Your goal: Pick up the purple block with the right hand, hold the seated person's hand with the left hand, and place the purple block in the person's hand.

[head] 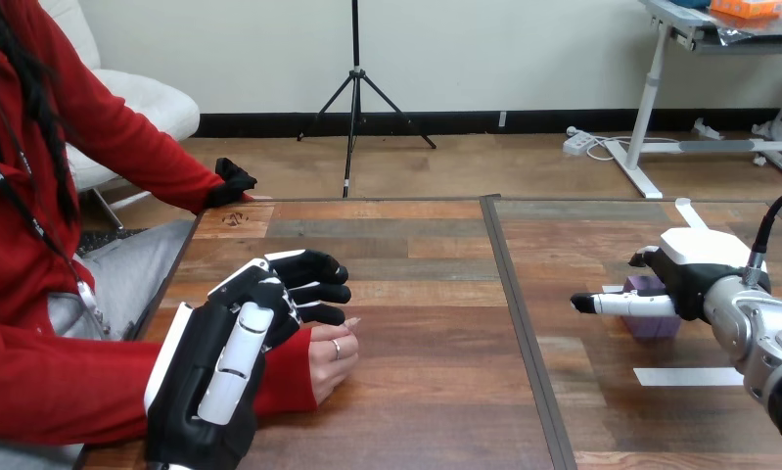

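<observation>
The purple block (pixel 651 318) stands on the table at the right, partly hidden behind my right hand (pixel 695 269). That hand sits just to the right of the block, with one straight digit crossing the block's front toward the left; it looks open. At the lower left my left hand (pixel 235 338) hovers over the wrist of the person's hand (pixel 333 354), which rests loosely closed on the table. My left fingers (pixel 318 284) reach out relaxed past it and are not curled round it.
The person sits at the left side, and the person's other hand (pixel 235 183) rests at the table's far left corner. White tape strips (pixel 685 376) lie near the block. A dark seam (pixel 516 313) divides the wooden table (pixel 426 294).
</observation>
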Controlling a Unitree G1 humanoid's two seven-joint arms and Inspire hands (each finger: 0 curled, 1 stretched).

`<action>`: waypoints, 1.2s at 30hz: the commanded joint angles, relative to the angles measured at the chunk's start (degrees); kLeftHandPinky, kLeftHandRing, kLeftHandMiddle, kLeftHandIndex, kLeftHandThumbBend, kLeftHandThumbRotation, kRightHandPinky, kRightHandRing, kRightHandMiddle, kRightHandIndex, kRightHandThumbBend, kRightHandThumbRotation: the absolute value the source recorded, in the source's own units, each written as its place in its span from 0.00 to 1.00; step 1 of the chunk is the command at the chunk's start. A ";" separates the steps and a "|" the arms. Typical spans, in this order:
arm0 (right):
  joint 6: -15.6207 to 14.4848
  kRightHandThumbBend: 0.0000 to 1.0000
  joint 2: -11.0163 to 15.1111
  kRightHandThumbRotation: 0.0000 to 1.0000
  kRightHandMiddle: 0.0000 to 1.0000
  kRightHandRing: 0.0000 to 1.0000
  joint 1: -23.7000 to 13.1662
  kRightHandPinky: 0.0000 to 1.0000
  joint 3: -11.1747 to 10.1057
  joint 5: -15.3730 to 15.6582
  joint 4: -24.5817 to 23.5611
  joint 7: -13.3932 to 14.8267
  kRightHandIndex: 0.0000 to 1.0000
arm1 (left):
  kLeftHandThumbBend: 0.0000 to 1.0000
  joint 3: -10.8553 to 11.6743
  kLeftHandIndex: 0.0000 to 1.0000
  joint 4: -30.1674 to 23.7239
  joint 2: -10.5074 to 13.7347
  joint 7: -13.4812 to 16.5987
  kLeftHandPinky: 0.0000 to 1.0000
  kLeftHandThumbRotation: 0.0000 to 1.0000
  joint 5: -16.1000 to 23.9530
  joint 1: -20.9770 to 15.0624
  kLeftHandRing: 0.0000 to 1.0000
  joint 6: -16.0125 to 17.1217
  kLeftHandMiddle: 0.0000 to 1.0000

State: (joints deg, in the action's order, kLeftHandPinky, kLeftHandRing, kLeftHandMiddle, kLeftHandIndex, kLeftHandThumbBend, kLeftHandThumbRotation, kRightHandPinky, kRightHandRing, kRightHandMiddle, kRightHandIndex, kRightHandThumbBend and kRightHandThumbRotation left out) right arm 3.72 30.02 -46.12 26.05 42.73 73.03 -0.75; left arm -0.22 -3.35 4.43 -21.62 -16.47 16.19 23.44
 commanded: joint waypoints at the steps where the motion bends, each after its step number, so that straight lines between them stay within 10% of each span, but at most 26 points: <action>1: 0.20 0.97 -0.79 1.00 0.92 0.90 -2.30 0.92 -0.66 -1.73 -0.29 -0.43 0.90 | 0.58 0.82 0.61 -0.77 0.08 -0.68 0.60 0.77 -1.30 -2.00 0.65 1.17 0.66; 36: -2.26 0.96 -1.58 0.42 0.92 0.92 -1.32 0.78 -2.53 -8.92 0.26 -7.34 0.88 | 0.57 1.61 0.60 -0.93 0.05 -0.95 0.59 0.76 -0.75 -2.42 0.64 0.92 0.66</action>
State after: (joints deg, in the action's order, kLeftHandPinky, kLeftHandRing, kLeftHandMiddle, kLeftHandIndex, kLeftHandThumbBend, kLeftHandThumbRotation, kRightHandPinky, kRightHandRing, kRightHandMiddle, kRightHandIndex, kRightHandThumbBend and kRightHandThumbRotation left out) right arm 1.39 29.05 -46.09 23.56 34.15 73.00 -7.48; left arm 1.00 -3.35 4.45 -22.68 -17.42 16.19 23.44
